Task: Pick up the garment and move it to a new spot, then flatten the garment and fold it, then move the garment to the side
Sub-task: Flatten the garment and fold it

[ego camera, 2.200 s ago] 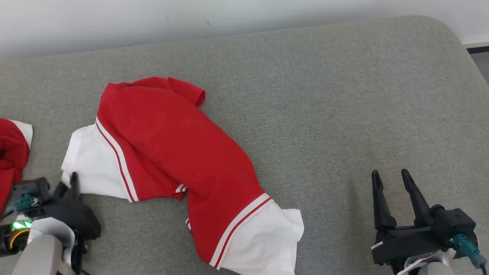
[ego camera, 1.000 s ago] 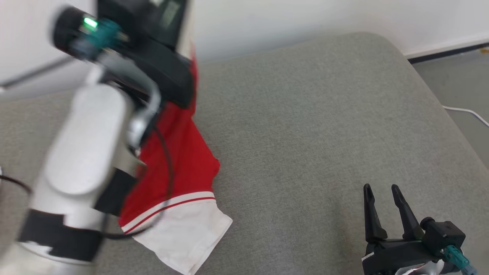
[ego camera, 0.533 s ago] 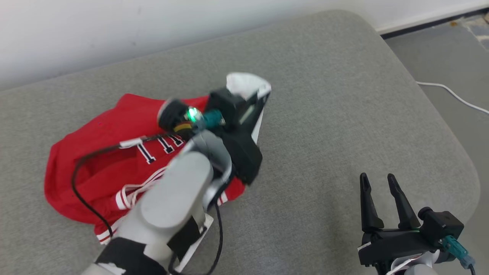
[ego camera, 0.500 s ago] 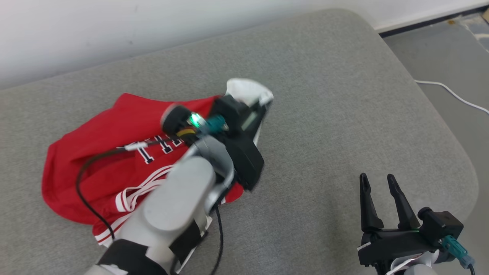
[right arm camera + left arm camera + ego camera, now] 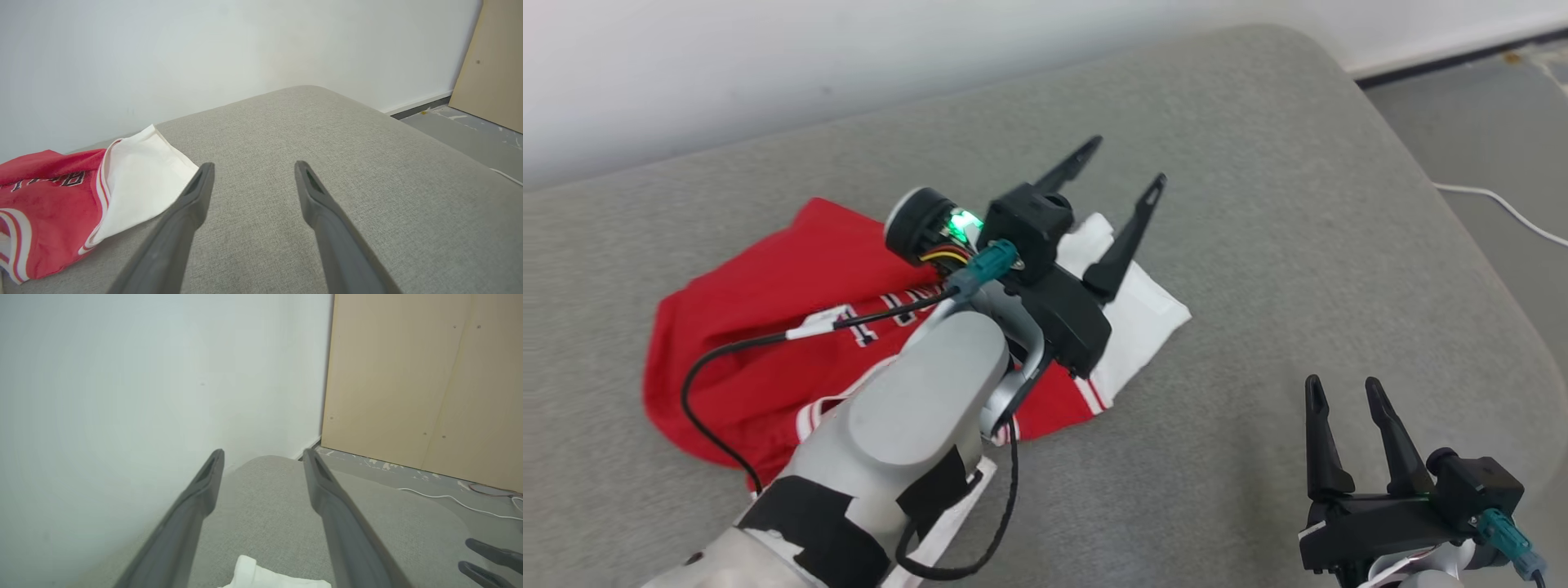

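The garment (image 5: 760,335) is a red jersey with white panels, striped trim and dark lettering, lying crumpled on the grey cushioned surface (image 5: 1258,245) left of centre. Its white corner (image 5: 1143,314) lies flat toward the right. My left gripper (image 5: 1127,167) hovers open above that white corner, fingers apart and holding nothing; in the left wrist view a bit of the white cloth (image 5: 269,575) lies below the open fingers. My right gripper (image 5: 1343,390) stands open at the lower right, clear of the cloth. The right wrist view has the garment (image 5: 61,196) at its left.
A white wall runs behind the surface (image 5: 327,134). The surface's rounded right end drops to a grey floor (image 5: 1494,139) with a white cable (image 5: 1503,208). A beige board (image 5: 425,384) leans at the far side.
My left gripper has opened and let go of the white corner, which now lies flat on the surface. The gripper has risen a good way. The right arm has stayed where it was.
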Controlling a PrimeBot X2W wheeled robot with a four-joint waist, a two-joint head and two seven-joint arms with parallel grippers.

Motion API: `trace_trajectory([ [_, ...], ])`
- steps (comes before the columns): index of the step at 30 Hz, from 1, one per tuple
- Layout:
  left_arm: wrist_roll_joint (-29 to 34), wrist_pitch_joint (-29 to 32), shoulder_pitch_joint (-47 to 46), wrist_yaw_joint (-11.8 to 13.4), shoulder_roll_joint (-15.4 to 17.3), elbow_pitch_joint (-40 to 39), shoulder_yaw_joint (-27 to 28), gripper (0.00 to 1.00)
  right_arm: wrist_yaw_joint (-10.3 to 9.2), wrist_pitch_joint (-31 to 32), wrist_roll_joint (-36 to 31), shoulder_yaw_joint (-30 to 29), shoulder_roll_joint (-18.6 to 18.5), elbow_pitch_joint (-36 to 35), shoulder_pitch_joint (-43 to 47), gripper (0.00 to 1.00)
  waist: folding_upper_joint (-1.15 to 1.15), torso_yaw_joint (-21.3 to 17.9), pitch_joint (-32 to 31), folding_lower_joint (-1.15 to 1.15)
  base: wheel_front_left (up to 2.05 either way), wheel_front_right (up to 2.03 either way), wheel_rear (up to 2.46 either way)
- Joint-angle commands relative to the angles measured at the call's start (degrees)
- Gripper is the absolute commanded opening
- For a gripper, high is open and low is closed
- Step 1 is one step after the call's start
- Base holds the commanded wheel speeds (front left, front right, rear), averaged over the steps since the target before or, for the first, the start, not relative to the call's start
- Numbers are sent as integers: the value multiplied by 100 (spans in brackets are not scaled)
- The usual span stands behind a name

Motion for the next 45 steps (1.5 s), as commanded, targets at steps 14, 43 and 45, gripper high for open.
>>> trace_trajectory([
  [14, 778, -54, 1948, 422, 915, -1841, 1694, 100, -13, -2, -237, -76, -104, -3, 333, 100, -1, 1131, -759, 0, 0, 0, 0],
  [43, 1702, -56, 5801, 207, 501, -3534, 4496, 100, -13, -2, -176, 97, -245, 58, 625, 100, -1, 1754, -1030, 0, 0, 0, 0],
  [45, 1825, -56, 5810, 75, 383, -3503, 4632, 100, -13, -2, -189, 131, -256, 67, 614, 100, -1, 1784, -1026, 0, 0, 0, 0],
])
